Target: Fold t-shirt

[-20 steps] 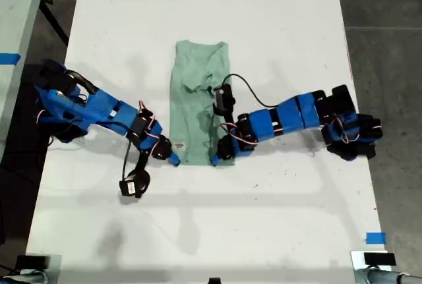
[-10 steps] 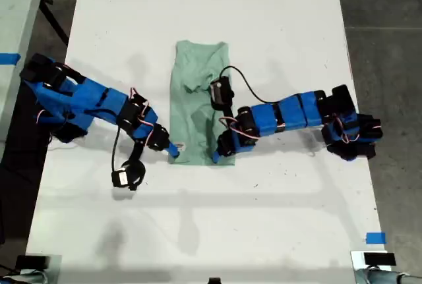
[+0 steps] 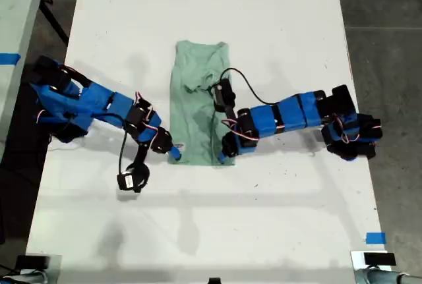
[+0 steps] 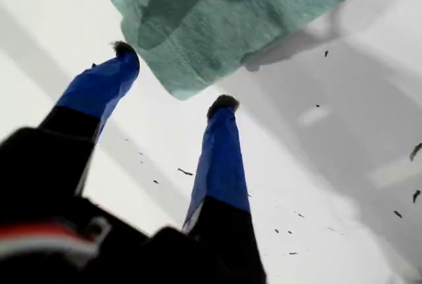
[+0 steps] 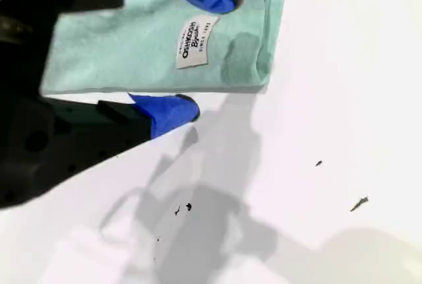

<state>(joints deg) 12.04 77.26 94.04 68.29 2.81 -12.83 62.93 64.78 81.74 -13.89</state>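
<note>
Both arms nudged at the t-shirt (image 3: pixel 194 109) hem corners in the last second. First pincer (image 4: pixel 173 80) and second pincer (image 5: pixel 212 50) gape, straddling cloth, nothing clamped; fold not started.

bright, even light; soft shadows

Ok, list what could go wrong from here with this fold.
1. My first claw is open at one hem corner of the t-shirt, with only the corner's tip between its fingers. Closing may miss the cloth.
2. My second claw is open at the other hem corner by the white label, one finger over the cloth. It may pinch only the top layer.
3. If just one claw grips, the lift would likely skew the fold.
</note>
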